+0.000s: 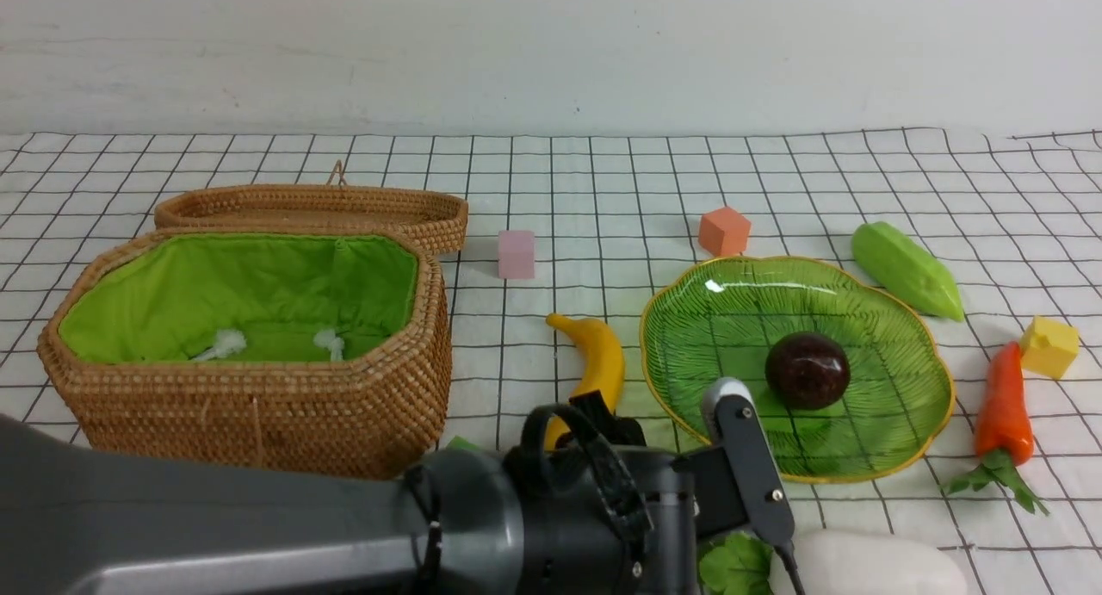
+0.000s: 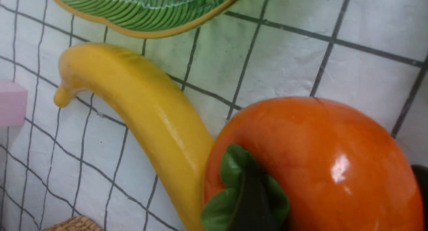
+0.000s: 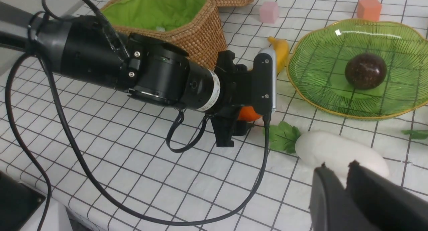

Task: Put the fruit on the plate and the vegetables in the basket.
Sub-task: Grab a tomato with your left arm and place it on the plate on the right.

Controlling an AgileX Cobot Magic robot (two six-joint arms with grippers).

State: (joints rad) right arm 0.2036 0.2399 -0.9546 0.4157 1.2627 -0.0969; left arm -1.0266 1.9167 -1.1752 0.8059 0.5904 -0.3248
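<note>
Left gripper: its fingers are straddling the persimmon; can't tell if they're really gripping.
Persimmon: sitting against the banana, so a sloppy lift could be dragging that along.
Right gripper: tips nearly together, holding nothing.
Plate: mangosteen aboard, rim maybe snagging low carries, roomy left side.
</note>
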